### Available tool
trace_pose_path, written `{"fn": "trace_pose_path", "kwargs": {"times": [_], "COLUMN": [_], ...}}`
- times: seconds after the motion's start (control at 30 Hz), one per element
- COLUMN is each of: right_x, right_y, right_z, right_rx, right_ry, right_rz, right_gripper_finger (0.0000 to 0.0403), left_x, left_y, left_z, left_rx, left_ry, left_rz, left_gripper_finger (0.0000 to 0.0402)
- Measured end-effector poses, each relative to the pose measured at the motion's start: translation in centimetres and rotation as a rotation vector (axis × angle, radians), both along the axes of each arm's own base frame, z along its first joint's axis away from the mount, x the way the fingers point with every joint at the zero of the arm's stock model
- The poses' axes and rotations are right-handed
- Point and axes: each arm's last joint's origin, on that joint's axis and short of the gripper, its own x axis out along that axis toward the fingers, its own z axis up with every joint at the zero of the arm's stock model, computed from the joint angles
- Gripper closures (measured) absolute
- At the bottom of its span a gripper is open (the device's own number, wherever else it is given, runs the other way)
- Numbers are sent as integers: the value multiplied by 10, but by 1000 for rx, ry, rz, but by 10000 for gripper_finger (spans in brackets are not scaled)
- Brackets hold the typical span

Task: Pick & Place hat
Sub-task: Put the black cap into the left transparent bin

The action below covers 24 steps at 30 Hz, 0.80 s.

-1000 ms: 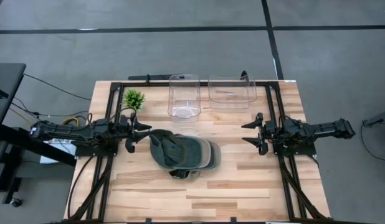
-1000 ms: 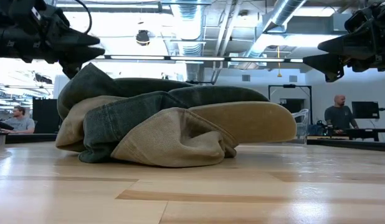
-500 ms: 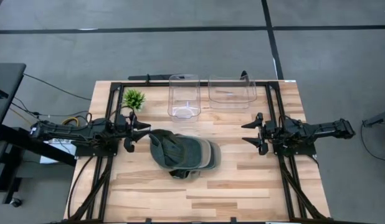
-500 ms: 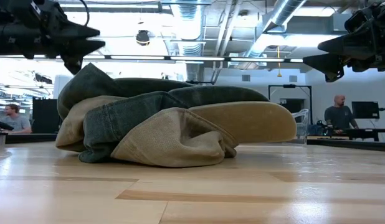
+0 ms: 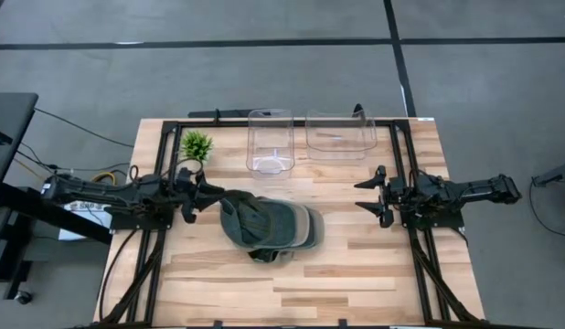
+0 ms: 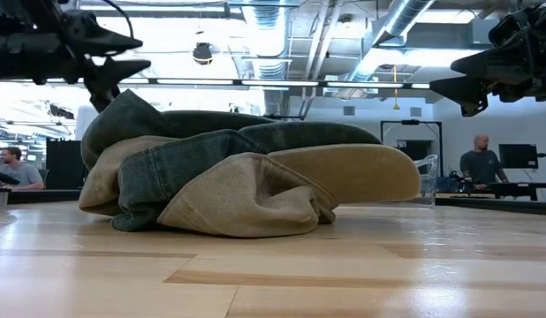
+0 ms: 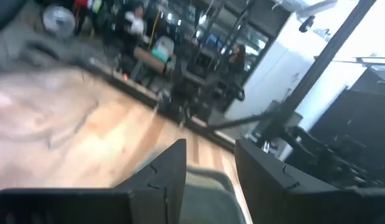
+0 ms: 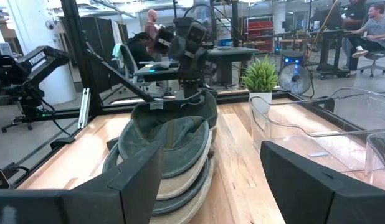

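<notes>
While both arms hover:
Left gripper (image 5: 209,194): fingers spread, at the hats' (image 5: 269,226) left edge.
Right gripper (image 5: 369,196): spread, well right.
Bins (image 5: 270,140): clear, far side, contents unclear.

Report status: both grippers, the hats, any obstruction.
Left gripper open, at the hat stack's left edge, nothing held. Right gripper open, waiting off to the right. Hats flat on table. Nothing in the way.

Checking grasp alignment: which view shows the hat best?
The high view: the whole hat and left gripper at its edge. The low view shows its side; the right wrist view shows most of it, farther off; the left wrist view only a blurred sliver.
</notes>
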Motion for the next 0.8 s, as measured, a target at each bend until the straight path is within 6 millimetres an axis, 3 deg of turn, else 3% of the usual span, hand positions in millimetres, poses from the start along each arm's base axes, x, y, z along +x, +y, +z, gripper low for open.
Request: {"fn": "trace_pose_path", "kwargs": {"times": [0.23, 0.33, 0.43, 0.8], "right_x": [0, 0, 0, 0], "right_y": [0, -1, -1, -1], "right_z": [0, 0, 0, 1], "right_rx": [-1, -84, -152, -146], "right_ry": [0, 0, 1, -11], "right_rz": [0, -9, -9, -7], "right_gripper_finger": [143, 143, 143, 143], "left_x": [10, 13, 16, 17], "left_y": [-8, -13, -20, -39], "left_z": [-15, -18, -19, -26], "left_rx": [-72, -71, 6, 239], "left_ry": [142, 161, 160, 184], "left_rz": [-50, -71, -68, -67], "left_gripper_finger": [268, 268, 268, 268]}}
